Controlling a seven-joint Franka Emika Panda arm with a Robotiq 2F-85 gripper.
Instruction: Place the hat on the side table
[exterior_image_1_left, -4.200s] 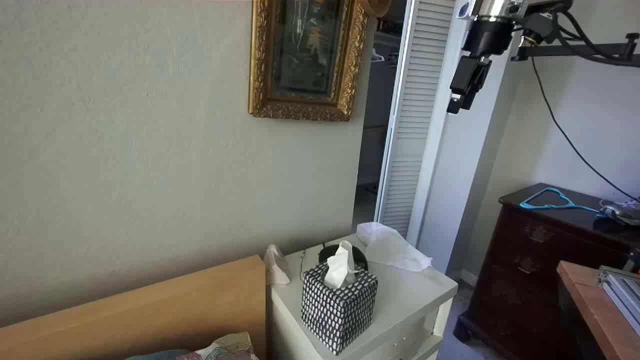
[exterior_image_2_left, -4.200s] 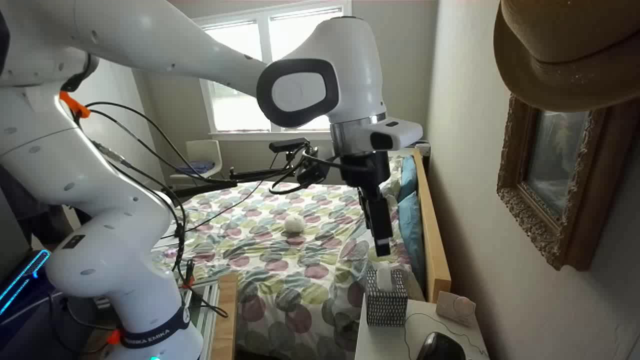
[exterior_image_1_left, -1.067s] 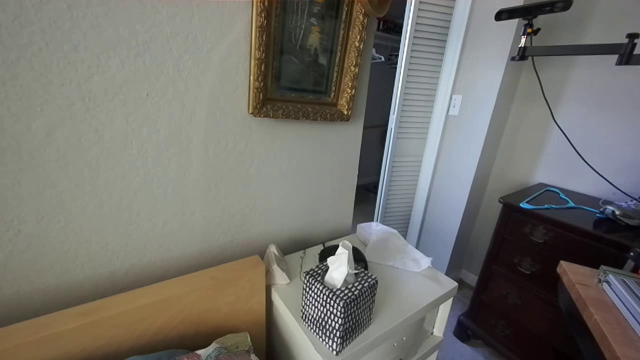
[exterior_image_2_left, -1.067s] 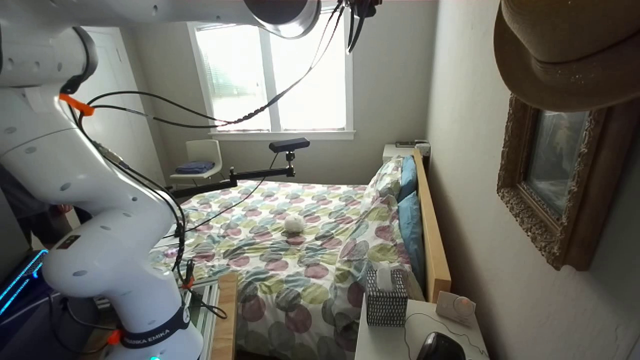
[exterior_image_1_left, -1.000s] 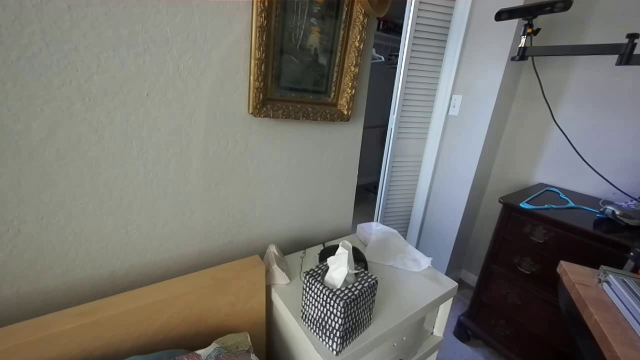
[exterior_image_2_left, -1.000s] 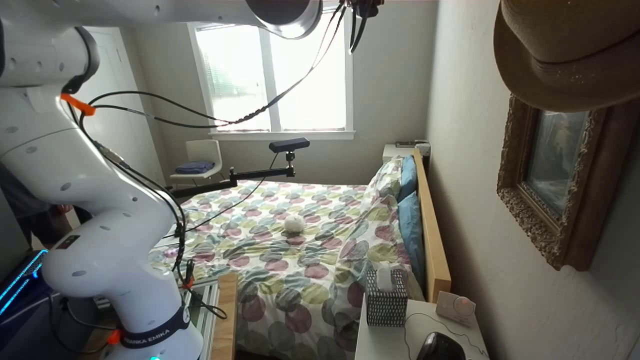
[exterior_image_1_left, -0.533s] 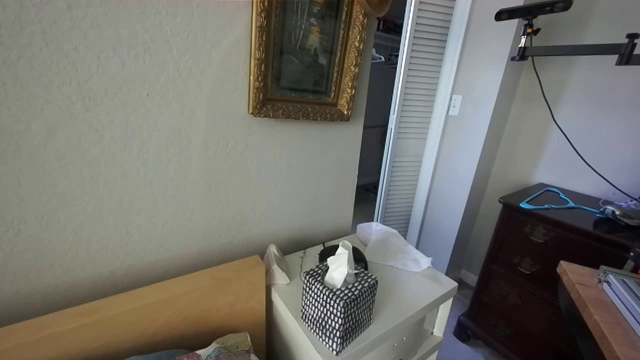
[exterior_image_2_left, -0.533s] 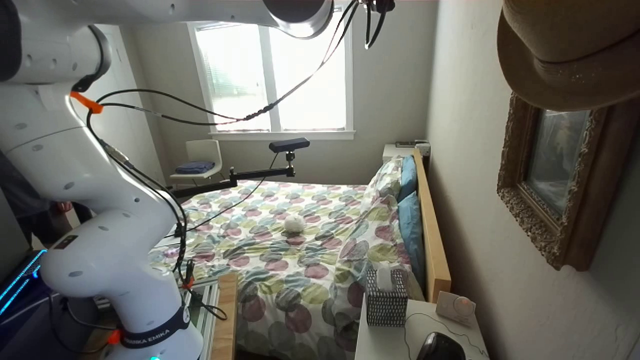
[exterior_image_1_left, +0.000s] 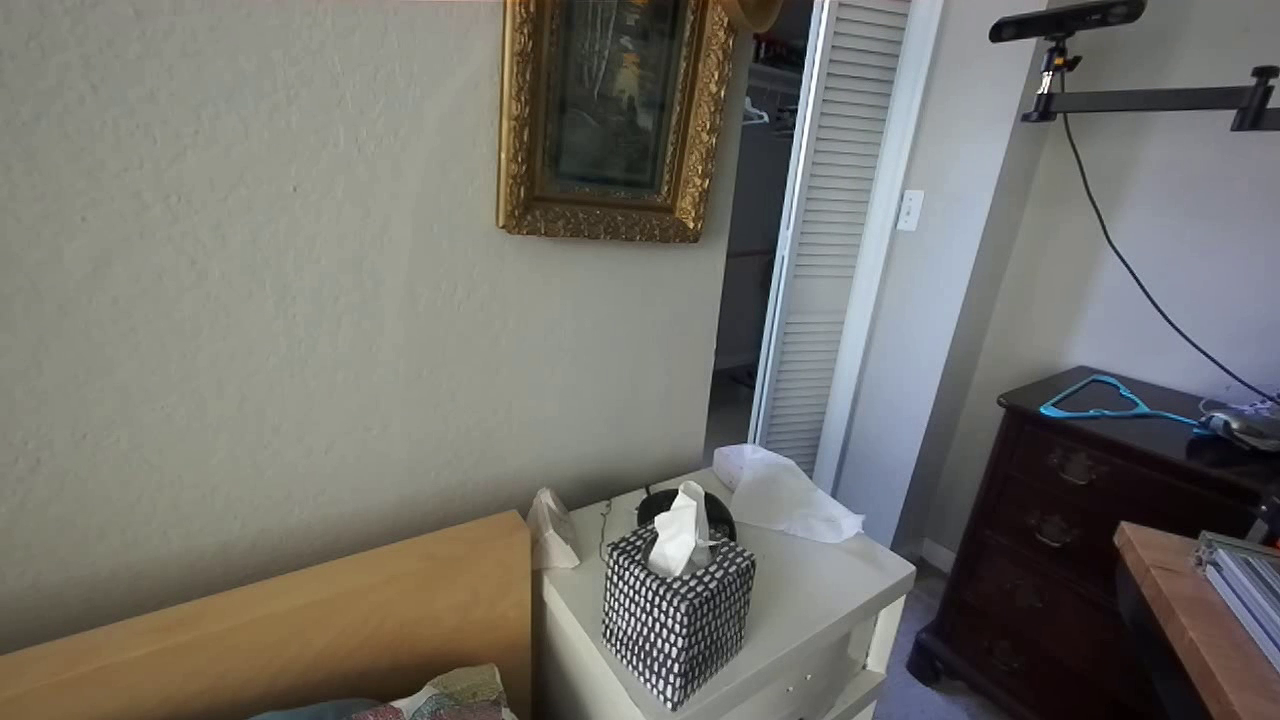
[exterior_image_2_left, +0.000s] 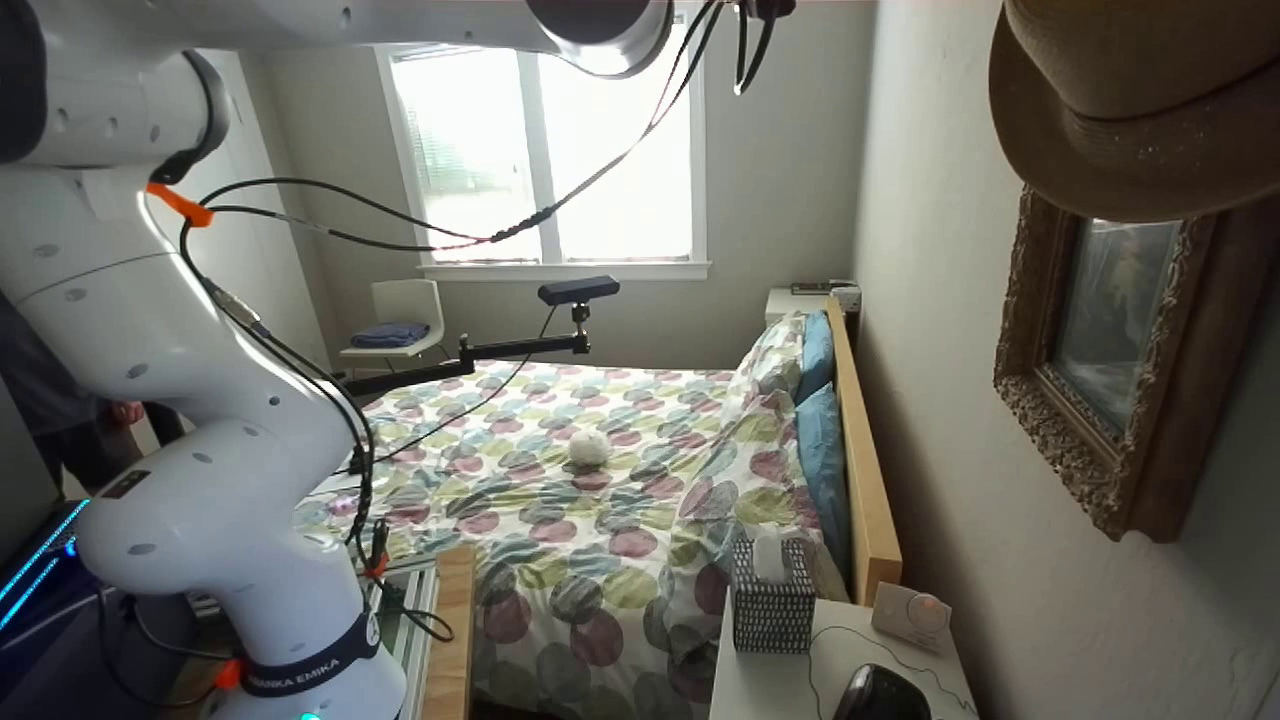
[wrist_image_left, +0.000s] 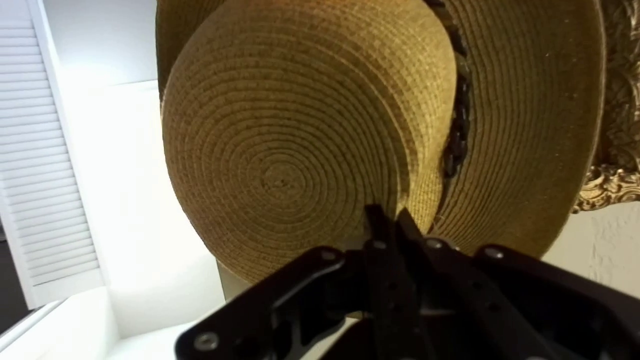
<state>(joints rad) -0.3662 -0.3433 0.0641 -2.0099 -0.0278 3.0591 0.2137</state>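
The gripper's (wrist_image_left: 391, 214) fingers (wrist_image_left: 376, 225) are nearly together and look clamped on a pinch of straw, though their dark tips hide how deep the bite goes. Directly ahead is the hat (wrist_image_left: 280, 170), up by the wall (exterior_image_2_left: 930, 330), its crown (wrist_image_left: 320, 100) toward the gripper. It is probably light, the weave soft enough to dent and rough enough not to slide easily. A thick fold at the crown's edge should hold better than a shallow nip; squeezing hard could crease it. Farther out, past the dark band (wrist_image_left: 457, 135), the wide brim (wrist_image_left: 530, 110) seems floppy and may sag when carried. On the gripper's right in the wrist view, a picture frame (wrist_image_left: 612, 190) shows just past the brim and could catch it. Well below the gripper is the side table (exterior_image_1_left: 820, 580), where a tissue box (exterior_image_1_left: 680, 615) may prop the brim up.
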